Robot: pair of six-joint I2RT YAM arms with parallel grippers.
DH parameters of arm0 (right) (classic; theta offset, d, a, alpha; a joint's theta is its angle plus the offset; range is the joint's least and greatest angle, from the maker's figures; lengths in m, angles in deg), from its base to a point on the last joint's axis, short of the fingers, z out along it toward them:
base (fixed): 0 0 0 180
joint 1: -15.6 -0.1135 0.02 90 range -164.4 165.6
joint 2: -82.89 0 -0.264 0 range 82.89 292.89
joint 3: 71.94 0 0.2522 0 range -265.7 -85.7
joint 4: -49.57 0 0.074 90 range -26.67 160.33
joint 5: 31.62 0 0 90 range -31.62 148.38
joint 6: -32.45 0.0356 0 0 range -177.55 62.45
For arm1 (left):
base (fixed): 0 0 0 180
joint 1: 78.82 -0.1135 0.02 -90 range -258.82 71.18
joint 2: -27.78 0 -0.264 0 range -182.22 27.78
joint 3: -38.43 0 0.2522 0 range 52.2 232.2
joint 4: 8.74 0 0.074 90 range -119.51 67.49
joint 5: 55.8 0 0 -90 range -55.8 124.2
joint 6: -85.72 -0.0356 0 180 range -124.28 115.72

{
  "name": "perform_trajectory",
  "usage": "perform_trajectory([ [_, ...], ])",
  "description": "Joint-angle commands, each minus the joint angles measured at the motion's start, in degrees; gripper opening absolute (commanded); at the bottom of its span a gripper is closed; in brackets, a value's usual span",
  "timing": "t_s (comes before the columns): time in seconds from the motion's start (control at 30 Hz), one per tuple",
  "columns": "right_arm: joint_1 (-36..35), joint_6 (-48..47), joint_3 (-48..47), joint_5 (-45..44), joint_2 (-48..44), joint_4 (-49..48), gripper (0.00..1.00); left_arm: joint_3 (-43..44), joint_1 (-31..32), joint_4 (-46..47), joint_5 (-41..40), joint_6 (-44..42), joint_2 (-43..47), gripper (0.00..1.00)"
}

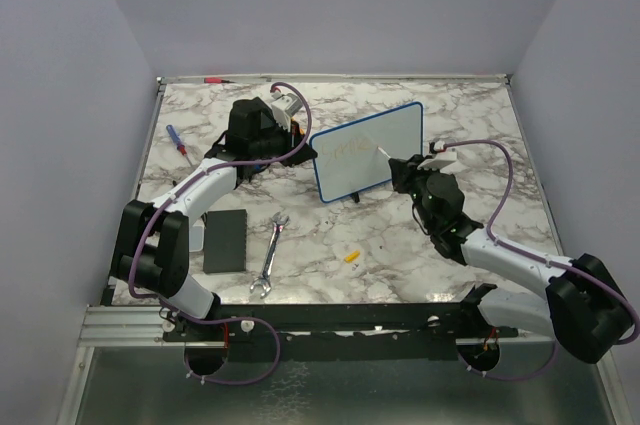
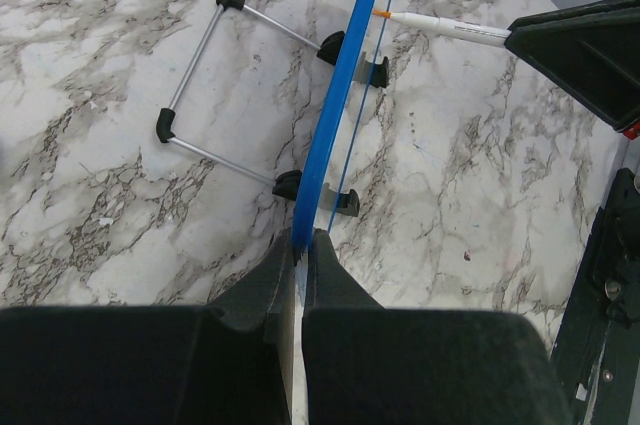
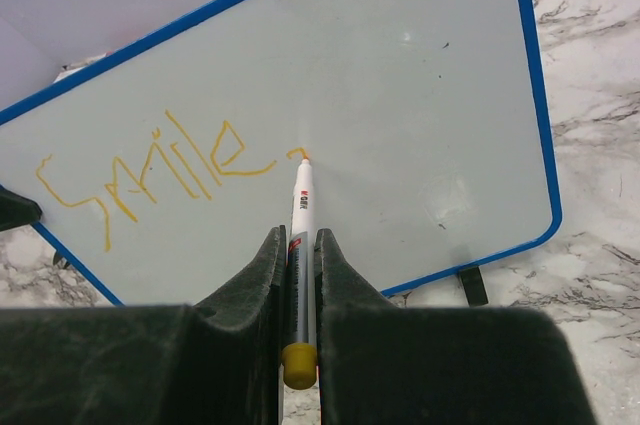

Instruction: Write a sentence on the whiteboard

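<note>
The whiteboard (image 1: 368, 151), white with a blue frame, stands tilted on its wire stand mid-table. My left gripper (image 2: 303, 241) is shut on its blue left edge (image 2: 340, 95), seen edge-on. My right gripper (image 3: 298, 245) is shut on a white marker (image 3: 300, 215) with a yellow end cap. The marker's orange tip (image 3: 304, 157) touches the board's face (image 3: 400, 95) just right of the yellow handwritten word "Smile" (image 3: 150, 170). A short new stroke sits at the tip. In the left wrist view the marker (image 2: 440, 25) meets the board from the right.
A wrench (image 1: 270, 253), a flat black pad (image 1: 226, 240) and a small yellow cap (image 1: 351, 256) lie on the marble table in front of the board. A blue-handled screwdriver (image 1: 177, 139) lies at far left. The wire stand (image 2: 215, 95) juts behind the board.
</note>
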Motion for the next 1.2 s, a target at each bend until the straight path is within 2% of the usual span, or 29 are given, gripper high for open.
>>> perform_trajectory([
  [0.0, 0.0, 0.3, 0.1, 2.3, -0.1, 0.0, 0.01, -0.7, 0.7, -0.4, 0.0, -0.4, 1.4, 0.0],
  [0.2, 0.0, -0.8, 1.1, 4.1, -5.4, 1.0, 0.01, -0.6, 0.7, -0.4, 0.0, -0.5, 1.2, 0.0],
  [0.43, 0.0, -1.6, 0.7, -1.1, -10.4, 6.3, 0.01, -0.6, 0.7, -0.4, 0.0, -0.5, 1.2, 0.0],
  [0.6, 0.8, -3.1, 0.1, -2.4, -9.7, 6.0, 0.01, -0.7, 0.9, -0.4, 0.0, -0.4, 1.2, 0.0],
  [1.17, 4.0, -3.2, -1.6, 3.2, -4.7, 0.2, 0.01, -0.8, 0.9, -0.5, 0.0, -0.6, 1.4, 0.0],
])
